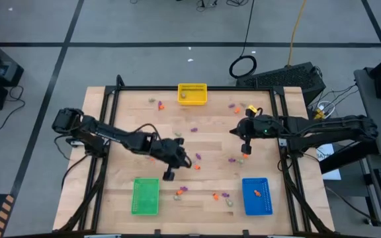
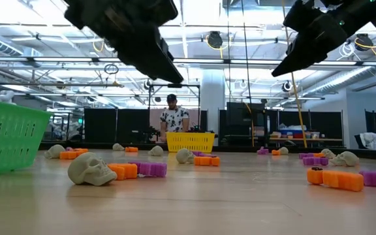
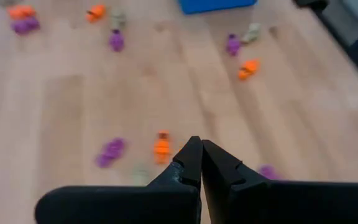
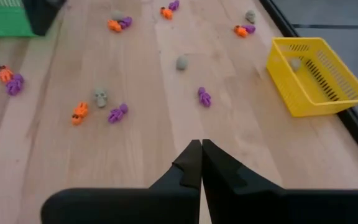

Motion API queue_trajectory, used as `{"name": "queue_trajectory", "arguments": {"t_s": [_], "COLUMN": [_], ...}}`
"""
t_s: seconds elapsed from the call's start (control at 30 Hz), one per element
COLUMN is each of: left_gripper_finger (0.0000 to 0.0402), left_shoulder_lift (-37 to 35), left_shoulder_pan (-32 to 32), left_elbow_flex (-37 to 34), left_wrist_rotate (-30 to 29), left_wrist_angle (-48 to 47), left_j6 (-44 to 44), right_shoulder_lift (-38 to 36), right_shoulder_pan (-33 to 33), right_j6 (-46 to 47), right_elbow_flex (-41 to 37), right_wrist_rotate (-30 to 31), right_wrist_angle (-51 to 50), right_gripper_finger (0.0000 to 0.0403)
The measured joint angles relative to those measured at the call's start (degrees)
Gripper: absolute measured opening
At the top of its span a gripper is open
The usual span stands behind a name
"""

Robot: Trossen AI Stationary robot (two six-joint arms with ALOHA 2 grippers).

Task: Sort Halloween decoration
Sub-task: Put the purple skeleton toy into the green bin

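Your Halloween decoration [image 1: 194, 130] is lots of tiny orange, purple and pale bits, spread all over the wooden table [image 1: 210, 178]. In the low view you see small skulls [image 2: 91, 169] lying next to orange and purple pieces. One orange bit [image 1: 256, 193] lies in the blue bin [image 1: 256, 197] at the near right corner, and something pale sits in the yellow bin [image 1: 192, 94] at the far edge. The green bin [image 1: 145, 196] sits at the near left. Your left gripper [image 1: 169, 176] hangs over the middle of the table, a bit to the left, with its jaws pressed shut and nothing in them; its own camera shows an orange bit [image 3: 161, 148] and a purple bit [image 3: 110, 150] on the wood just ahead. Your right gripper [image 1: 246, 151] hangs over the right half of the table, jaws also shut and holding nothing. A person [image 2: 173, 119] stands in the room far behind the table.
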Motion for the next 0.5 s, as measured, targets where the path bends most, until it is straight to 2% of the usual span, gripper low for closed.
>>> {"name": "queue_trajectory", "arguments": {"t_s": [0.17, 0.3, 0.5], "left_gripper_finger": [0.0041, 0.0090, 0.0158], "left_shoulder_lift": [1.63, 4.74, 9.09], "left_shoulder_pan": [-5.79, -9.27, -11.84], "left_elbow_flex": [0.09, 0.20, 0.83], "left_wrist_rotate": [-2.28, -6.68, -7.56], "left_wrist_angle": [0.45, 1.60, 3.20], "left_j6": [-5.66, -6.40, -13.30], "right_shoulder_lift": [1.18, 1.95, 2.31], "right_shoulder_pan": [1.75, 3.08, 5.42], "right_j6": [1.96, 3.59, 6.41], "right_elbow_flex": [0.00, 0.00, 0.00], "right_wrist_rotate": [1.33, 2.09, 2.93], "right_wrist_angle": [0.49, 0.42, 0.49], "right_gripper_finger": [0.0000, 0.0000, 0.0000]}}
